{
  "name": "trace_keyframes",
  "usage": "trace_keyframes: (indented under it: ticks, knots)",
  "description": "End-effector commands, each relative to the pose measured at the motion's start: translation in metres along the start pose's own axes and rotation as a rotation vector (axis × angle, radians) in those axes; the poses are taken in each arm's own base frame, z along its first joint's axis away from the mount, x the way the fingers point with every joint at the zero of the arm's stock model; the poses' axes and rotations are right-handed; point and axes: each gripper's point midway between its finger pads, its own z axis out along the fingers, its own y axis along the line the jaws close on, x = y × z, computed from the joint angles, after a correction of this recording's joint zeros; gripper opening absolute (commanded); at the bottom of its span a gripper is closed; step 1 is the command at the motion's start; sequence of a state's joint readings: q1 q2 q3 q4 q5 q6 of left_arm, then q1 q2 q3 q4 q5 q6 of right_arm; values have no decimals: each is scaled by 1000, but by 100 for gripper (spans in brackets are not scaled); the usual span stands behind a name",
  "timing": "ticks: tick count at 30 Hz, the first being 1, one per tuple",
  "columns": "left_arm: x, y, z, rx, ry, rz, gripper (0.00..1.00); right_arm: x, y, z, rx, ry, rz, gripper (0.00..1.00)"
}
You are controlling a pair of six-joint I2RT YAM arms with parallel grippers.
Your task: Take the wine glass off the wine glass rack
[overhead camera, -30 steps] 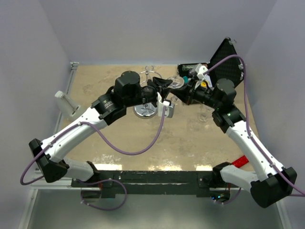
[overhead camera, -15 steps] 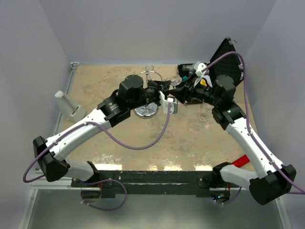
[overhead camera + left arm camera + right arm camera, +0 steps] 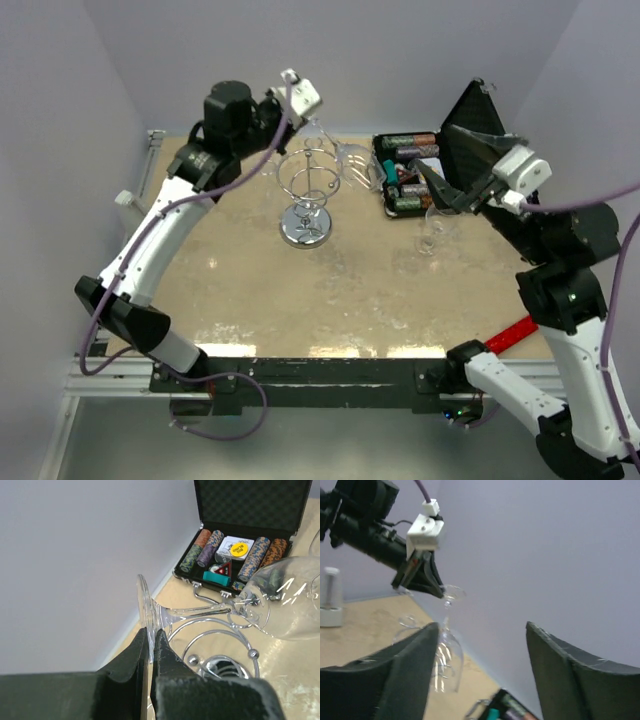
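The clear wine glass (image 3: 345, 160) hangs tilted, bowl down, over the chrome wine glass rack (image 3: 309, 190). My left gripper (image 3: 308, 118) is shut on the edge of its round foot (image 3: 145, 614). Its stem (image 3: 200, 612) runs past the rack's top wire loops (image 3: 227, 636) to the bowl (image 3: 290, 602); I cannot tell whether stem and loop touch. My right gripper (image 3: 432, 190) stands open by the black case, with nothing between its fingers (image 3: 410, 665). In the right wrist view the glass (image 3: 446, 652) hangs below my left gripper (image 3: 434, 587).
An open black case (image 3: 470, 125) with rows of chips (image 3: 252, 555) sits at the back right. A second clear glass (image 3: 432, 237) stands upright on the table in front of the case. A white object (image 3: 126, 198) lies at the left edge, a red tool (image 3: 510, 334) near the right front.
My left arm has lifted and swung back to the left, its jaws closing on the glass foot. My right gripper has opened, let go and pulled away to the right.
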State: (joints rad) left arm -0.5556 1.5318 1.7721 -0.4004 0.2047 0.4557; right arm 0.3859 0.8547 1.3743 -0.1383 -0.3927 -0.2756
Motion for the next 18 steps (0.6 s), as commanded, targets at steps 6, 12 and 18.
trace_keyframes:
  ticks: [6,12,18]
  knots:
    - [-16,10,-28,278,-104,-455,0,53,2,-4,-78,167,-278,69]
    - [-17,12,-31,315,-138,-563,0,93,18,6,-190,238,-301,63]
    - [-16,7,-34,332,-144,-589,0,92,23,21,-238,195,-297,62]
